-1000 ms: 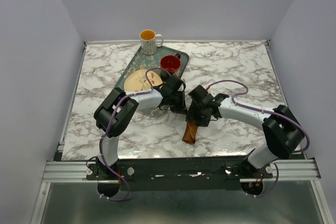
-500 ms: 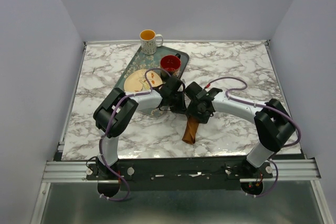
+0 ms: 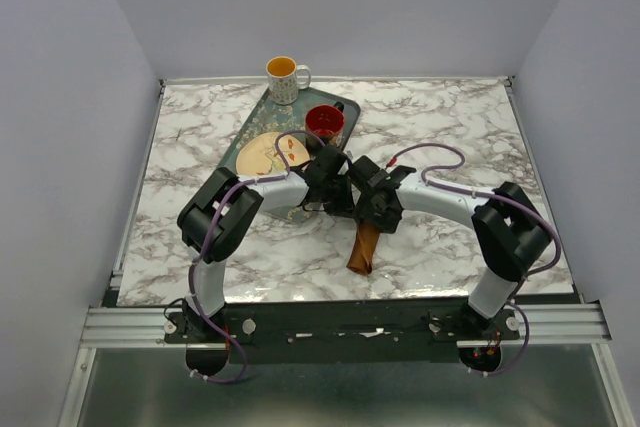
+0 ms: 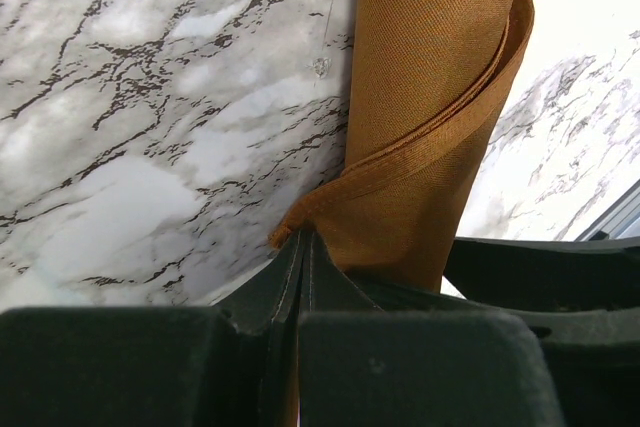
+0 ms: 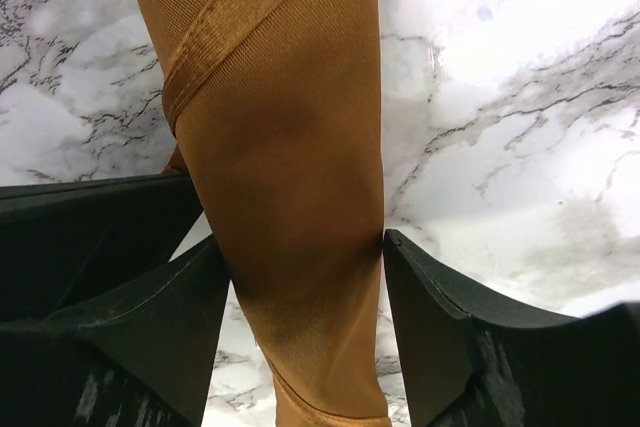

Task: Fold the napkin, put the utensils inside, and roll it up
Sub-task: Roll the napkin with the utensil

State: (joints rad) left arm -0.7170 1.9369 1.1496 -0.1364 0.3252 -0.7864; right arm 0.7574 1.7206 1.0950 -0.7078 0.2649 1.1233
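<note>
The rust-brown napkin (image 3: 363, 249) lies rolled into a narrow tube on the marble, pointing toward the near edge. My left gripper (image 3: 344, 201) sits at the roll's left side, and in the left wrist view its jaws (image 4: 300, 239) are shut on a corner of the cloth (image 4: 430, 97). My right gripper (image 3: 373, 215) is right beside it. In the right wrist view the right gripper (image 5: 305, 267) straddles the roll (image 5: 290, 177), with both fingers against its sides. No utensils show in any view.
A dark green patterned tray (image 3: 258, 119) at the back left holds a cream plate (image 3: 266, 154) and a red cup (image 3: 324, 121). A white and yellow mug (image 3: 285, 77) stands behind it at the table's far edge. Both arms crowd the table's middle.
The right arm's elbow has swung inward and its gripper has shifted a little left, closer to the left gripper. The left arm and the napkin roll stay where they were.
</note>
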